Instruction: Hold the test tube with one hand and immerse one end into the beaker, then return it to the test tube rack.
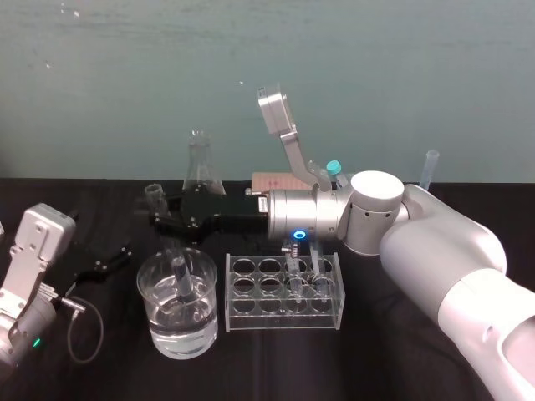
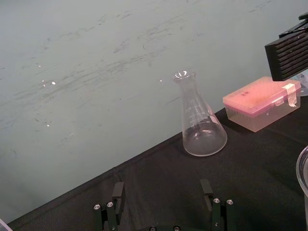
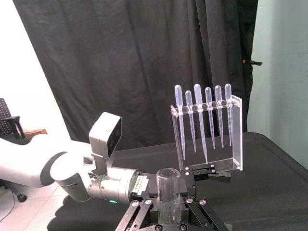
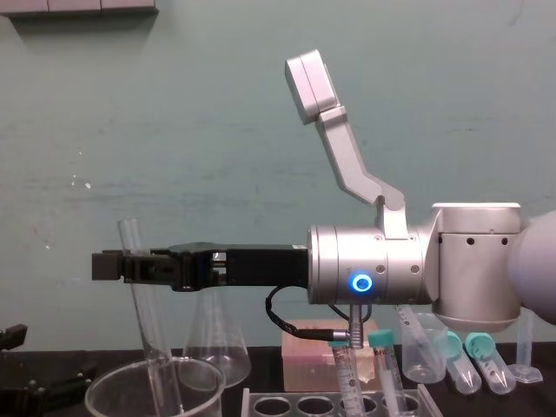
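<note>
A black-draped counter [image 1: 334, 368] carries lab glassware, and we see the big white right arm [image 1: 451, 259] stretched level across it from the right, its silver wrist and blue ring passing above the clear test tube rack [image 1: 282, 321]. The left arm [image 1: 33, 276] rests low at the counter's left edge. There the left end effector [image 2: 162, 192] is spread open and holds nothing, aimed toward a conical flask [image 2: 202, 120] and well apart from the work. Just beside the rack, on its left, stands the wide glass beaker [image 1: 201, 330], partly filled with clear liquid. The right end effector [image 4: 122, 266] reaches out horizontally above the beaker, its narrow black fingers closed onto the test tube [image 4: 148, 313] close under the tube's open mouth. We judge that this high grip is chosen so that only glass, not the fingers, goes below the rim. The tube hangs slightly tilted, mouth leaning away from the wrist, with its lower end down inside the beaker. The dip looks under way, though we cannot tell for sure whether the tip breaks the liquid surface. The rack's holes nearest the beaker are free, close at hand for the return.
</note>
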